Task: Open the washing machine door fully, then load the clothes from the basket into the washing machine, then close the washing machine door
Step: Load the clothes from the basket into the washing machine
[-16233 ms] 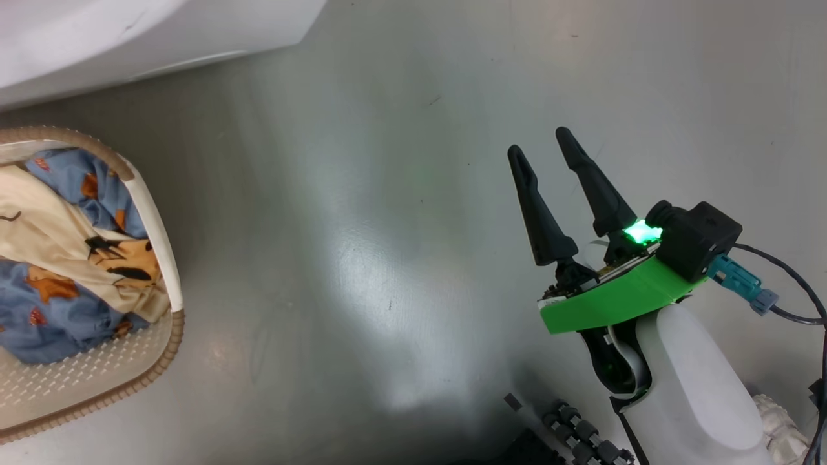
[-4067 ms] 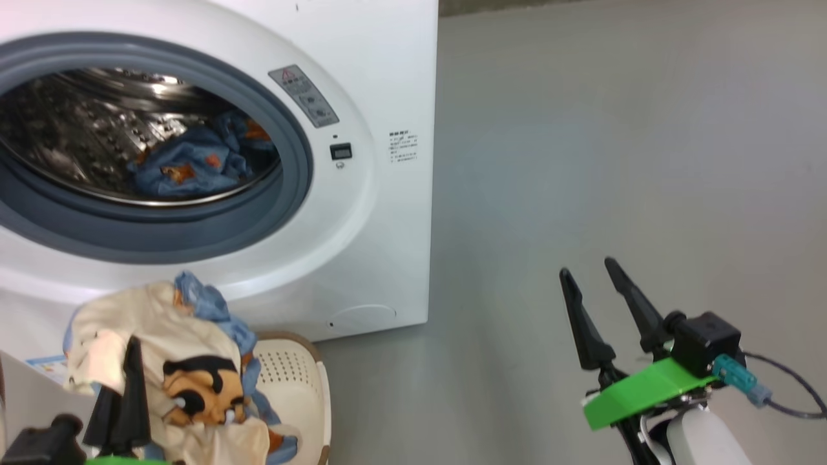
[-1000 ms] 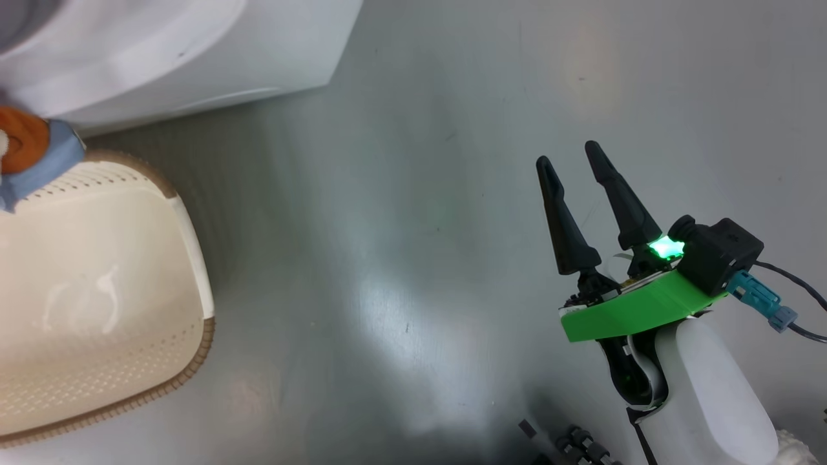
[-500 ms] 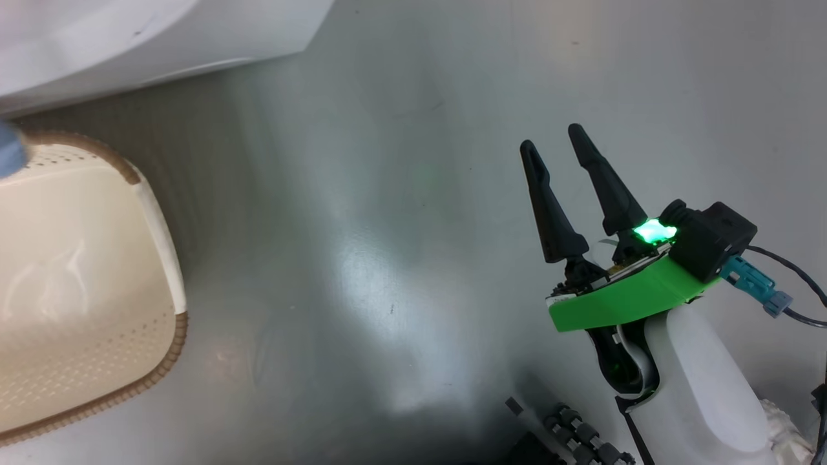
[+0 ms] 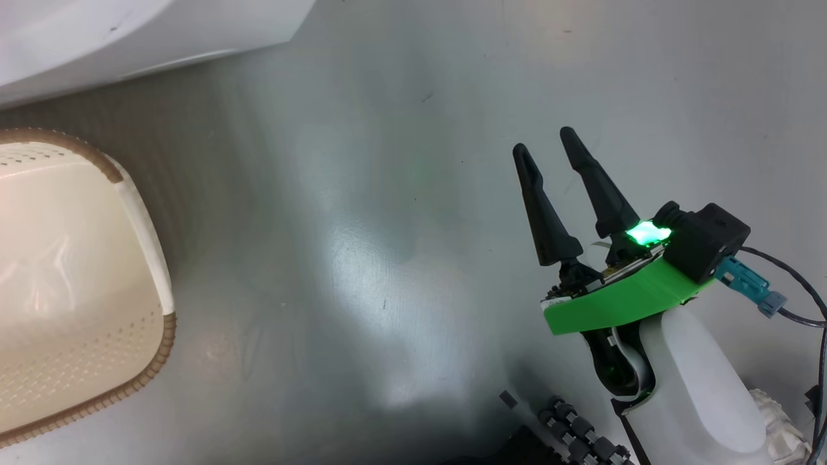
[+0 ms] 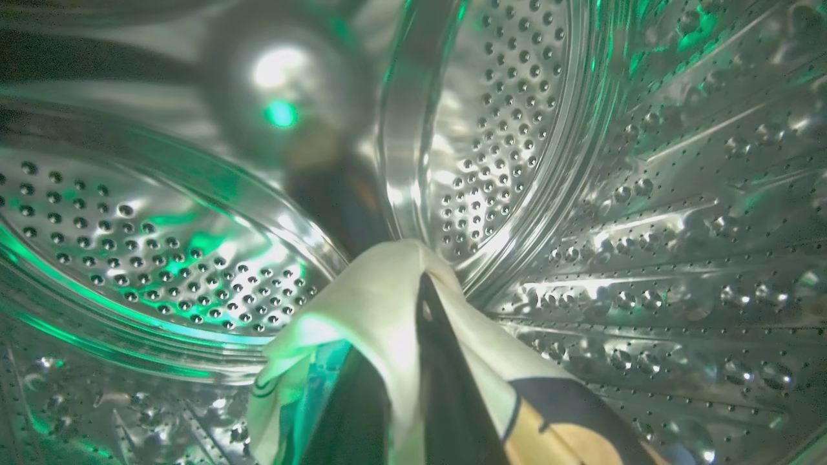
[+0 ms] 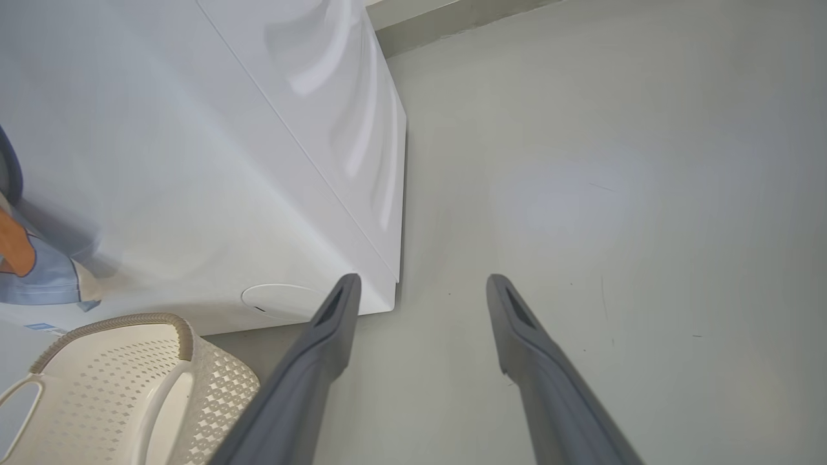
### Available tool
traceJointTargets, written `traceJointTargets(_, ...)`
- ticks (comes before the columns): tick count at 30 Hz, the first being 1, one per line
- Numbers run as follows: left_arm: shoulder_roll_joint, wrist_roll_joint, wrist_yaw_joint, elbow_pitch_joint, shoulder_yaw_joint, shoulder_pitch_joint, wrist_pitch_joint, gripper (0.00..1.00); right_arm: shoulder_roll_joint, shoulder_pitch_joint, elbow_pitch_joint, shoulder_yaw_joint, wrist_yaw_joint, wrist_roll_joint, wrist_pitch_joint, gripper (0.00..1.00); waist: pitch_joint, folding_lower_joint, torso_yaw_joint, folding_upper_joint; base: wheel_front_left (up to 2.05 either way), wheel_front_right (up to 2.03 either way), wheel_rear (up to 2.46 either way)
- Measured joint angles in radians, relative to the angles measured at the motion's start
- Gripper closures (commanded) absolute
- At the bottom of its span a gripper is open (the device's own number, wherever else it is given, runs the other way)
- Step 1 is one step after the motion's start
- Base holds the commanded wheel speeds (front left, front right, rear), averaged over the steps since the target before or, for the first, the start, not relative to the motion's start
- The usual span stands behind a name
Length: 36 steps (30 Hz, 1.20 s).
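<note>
Left wrist view, clothes (image 6: 371, 323) lengthwise along left pincer (image 6: 418, 300), peak seemingly forward

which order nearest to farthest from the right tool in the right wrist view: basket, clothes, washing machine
1. washing machine, front corner just past the tips of the right tool
2. basket, lower left
3. clothes, far left edge, hanging at the machine's front

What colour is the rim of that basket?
Brown, ribbed like weaving, on the cream basket; head view shows it best.
</note>
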Motion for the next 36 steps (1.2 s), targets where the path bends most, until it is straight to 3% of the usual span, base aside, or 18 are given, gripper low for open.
traceJointTargets(2, -0.006, -0.017, -0.001, 0.038, -0.009, 0.000, 0.043, 1.00, 0.000, 0.000, 0.003, 0.001, 0.000, 0.000, 0.000, 0.00, -0.002, 0.0000, 0.003, 0.0000, 0.00, 0.00, 0.00)
traceJointTargets(4, -0.015, -0.042, -0.001, 0.072, -0.017, 0.000, 0.103, 0.75, 0.000, 0.000, 0.006, 0.001, 0.000, 0.000, 0.000, 0.00, -0.006, 0.0000, 0.006, 0.0000, 0.00, 0.00, 0.00)
traceJointTargets(5, -0.021, -0.055, -0.001, 0.088, -0.021, 0.000, 0.138, 0.68, 0.000, 0.000, 0.009, 0.001, 0.000, 0.000, 0.000, 0.00, -0.008, 0.0000, 0.008, 0.0000, 0.00, 0.00, 0.00)
traceJointTargets(9, -0.031, -0.082, -0.002, 0.121, -0.044, -0.001, 0.234, 0.62, 0.000, 0.000, 0.017, 0.001, 0.000, 0.000, 0.000, 0.00, -0.016, 0.0000, 0.014, 0.0000, 0.00, 0.00, 0.00)
traceJointTargets(11, -0.033, -0.099, -0.002, 0.137, -0.050, -0.001, 0.288, 0.53, 0.000, 0.000, 0.020, 0.001, 0.000, 0.000, 0.000, 0.00, -0.022, 0.0001, 0.018, 0.0000, 0.00, 0.00, 0.00)
traceJointTargets(12, -0.033, -0.106, -0.002, 0.141, -0.054, -0.001, 0.309, 0.18, 0.000, 0.000, 0.021, 0.001, 0.000, 0.000, 0.000, 0.00, -0.025, 0.0000, 0.019, 0.0000, 0.00, 0.00, 0.00)
traceJointTargets(13, -0.033, -0.114, -0.002, 0.146, -0.056, -0.001, 0.333, 0.00, 0.000, 0.000, 0.022, 0.002, 0.000, 0.000, 0.000, 0.00, -0.028, 0.0000, 0.021, 0.0000, 0.00, 0.00, 0.00)
traceJointTargets(23, -0.057, -0.163, 0.000, 0.170, -0.076, -0.001, 0.520, 0.00, 0.000, 0.000, 0.038, 0.000, 0.000, 0.000, 0.000, 0.00, -0.054, 0.0000, 0.032, 0.0000, 0.00, 0.00, 0.00)
traceJointTargets(36, -0.066, -0.204, 0.088, 0.119, -0.075, 0.073, 0.639, 0.00, -0.001, 0.000, 0.043, -0.006, 0.000, -0.001, 0.000, 0.00, -0.091, 0.0000, 0.053, 0.0000, 0.00, 0.00, 0.00)
